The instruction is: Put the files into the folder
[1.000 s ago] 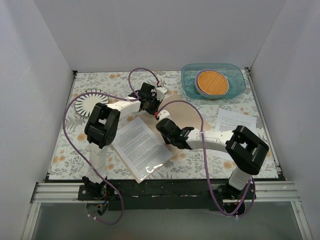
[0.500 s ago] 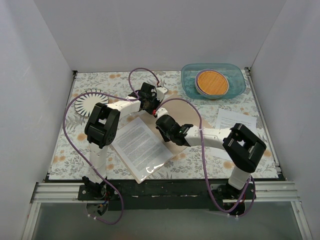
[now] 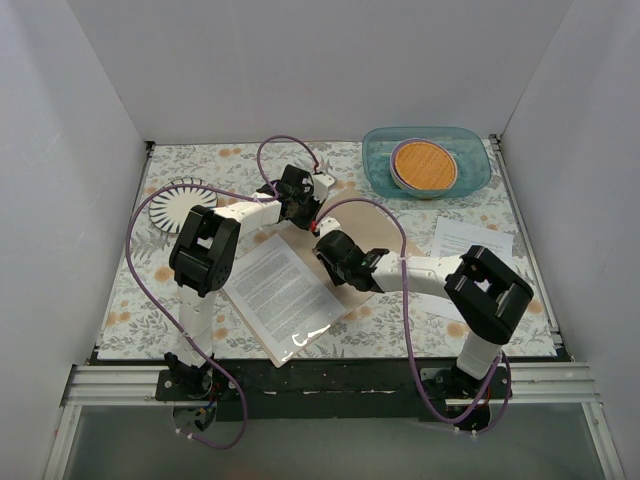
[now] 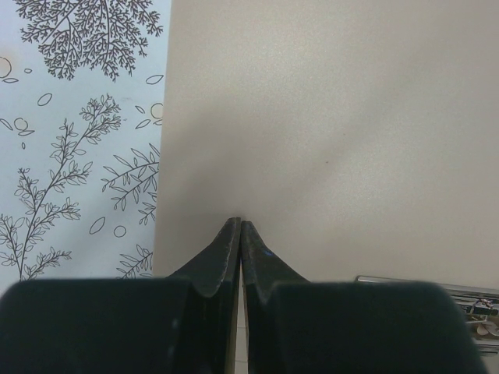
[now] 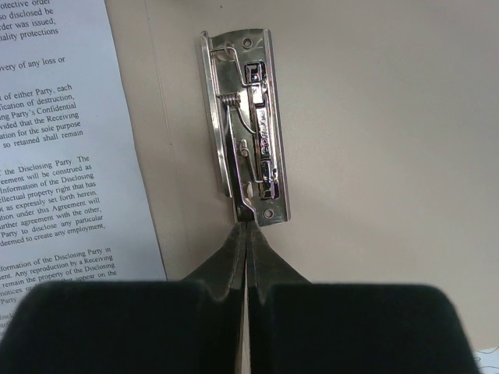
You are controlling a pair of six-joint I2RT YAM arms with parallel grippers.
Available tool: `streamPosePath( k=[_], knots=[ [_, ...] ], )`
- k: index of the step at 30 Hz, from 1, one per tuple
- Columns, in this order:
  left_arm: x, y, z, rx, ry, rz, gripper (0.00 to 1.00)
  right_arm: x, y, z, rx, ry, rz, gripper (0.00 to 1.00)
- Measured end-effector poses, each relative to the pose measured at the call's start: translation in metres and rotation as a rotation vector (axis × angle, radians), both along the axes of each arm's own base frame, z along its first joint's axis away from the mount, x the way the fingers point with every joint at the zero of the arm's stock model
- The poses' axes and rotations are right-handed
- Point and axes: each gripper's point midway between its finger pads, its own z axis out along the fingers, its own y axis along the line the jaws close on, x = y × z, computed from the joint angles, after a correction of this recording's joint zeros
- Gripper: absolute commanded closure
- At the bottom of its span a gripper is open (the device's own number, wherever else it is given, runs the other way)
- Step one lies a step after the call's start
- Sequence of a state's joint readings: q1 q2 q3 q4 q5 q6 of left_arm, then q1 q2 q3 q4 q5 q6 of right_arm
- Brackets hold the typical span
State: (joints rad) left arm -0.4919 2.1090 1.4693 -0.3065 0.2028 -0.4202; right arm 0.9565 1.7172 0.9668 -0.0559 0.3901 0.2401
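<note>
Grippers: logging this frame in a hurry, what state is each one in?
Left gripper: shut, empty, tips over the folder.
Right gripper: shut at the metal clip's end; whether it grips it cannot be told.

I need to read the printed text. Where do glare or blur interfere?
Top view: a white glare streak on the sleeve at the near corner of the sheet; text too small. Right wrist view: print sharp and legible, metal clip gleams, right hand blurred up close. Left wrist view: plain folder cover, patterned tablecloth and a bit of the clip, soft shadow at the left hand.
</note>
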Motion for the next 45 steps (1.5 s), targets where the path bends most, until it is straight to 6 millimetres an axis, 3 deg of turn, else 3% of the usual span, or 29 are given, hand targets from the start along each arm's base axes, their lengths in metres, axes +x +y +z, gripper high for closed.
streamPosePath(
  k=[45],
  knots=[
    [-0.001, 0.001, 0.000, 0.014, 0.016, -0.003, 1.00, -0.003, -0.002, -0.015, 0.256, 0.015, -0.167, 0.99]
  ],
)
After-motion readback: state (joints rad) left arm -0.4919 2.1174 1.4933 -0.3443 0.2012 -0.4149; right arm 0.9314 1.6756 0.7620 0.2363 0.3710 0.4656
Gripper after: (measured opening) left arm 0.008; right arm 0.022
